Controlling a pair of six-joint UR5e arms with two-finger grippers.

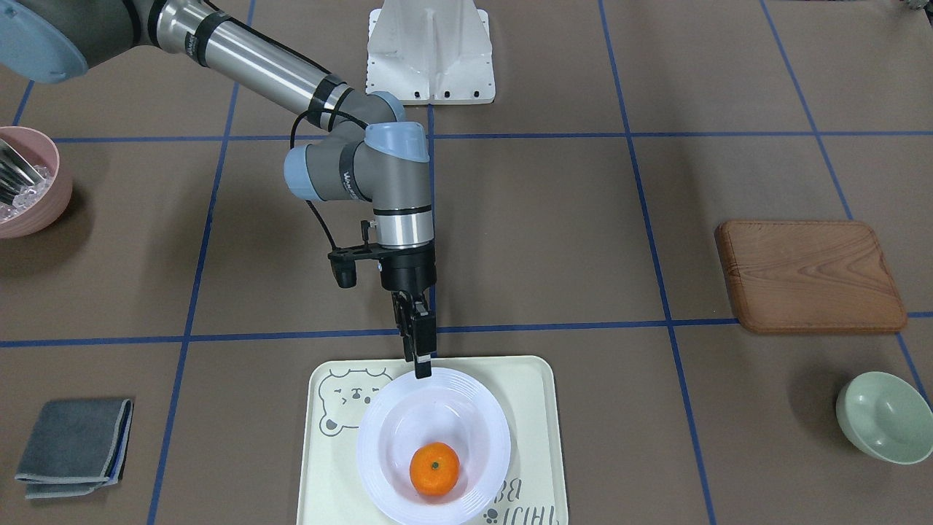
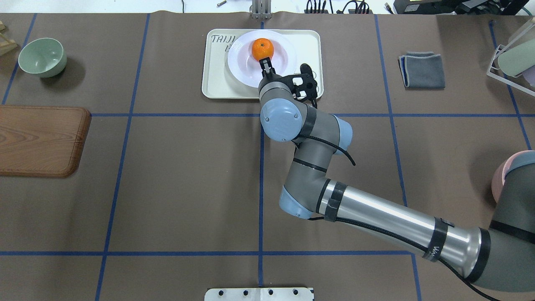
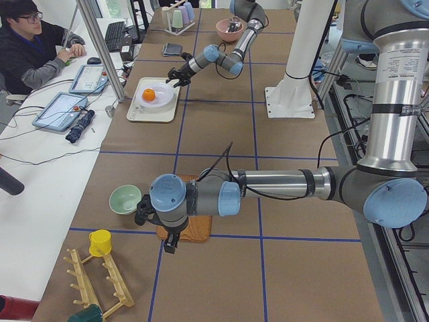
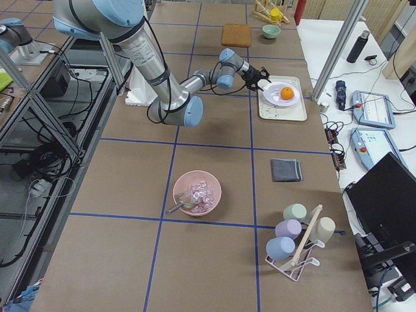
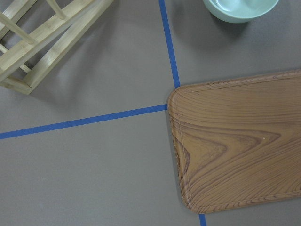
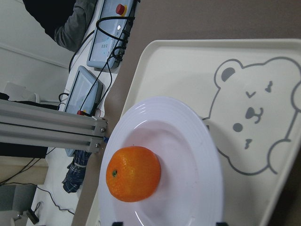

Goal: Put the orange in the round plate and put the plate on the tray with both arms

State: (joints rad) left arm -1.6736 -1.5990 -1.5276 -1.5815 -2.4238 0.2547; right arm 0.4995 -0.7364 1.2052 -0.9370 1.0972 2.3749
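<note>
The orange (image 1: 434, 469) lies in the sunken centre of the white round plate (image 1: 379, 437). The plate rests on the cream tray (image 1: 525, 408) with the bear drawing. My right gripper (image 1: 421, 368) hangs just above the plate's rim on the robot's side. The right wrist view shows the orange (image 6: 133, 173) in the plate (image 6: 188, 141) and two fingertips wide apart at its bottom edge: the gripper is open and holds nothing. My left gripper (image 3: 169, 243) shows only in the exterior left view, low beside the wooden board (image 3: 191, 228); I cannot tell whether it is open or shut.
The wooden board (image 1: 809, 275) and a mint-green bowl (image 1: 883, 417) lie on the left arm's side. A pink bowl (image 1: 25, 182) and a folded grey cloth (image 1: 73, 446) are on the right arm's side. A wooden rack (image 5: 42, 37) stands near the board. A person (image 3: 33, 47) sits beyond the tray.
</note>
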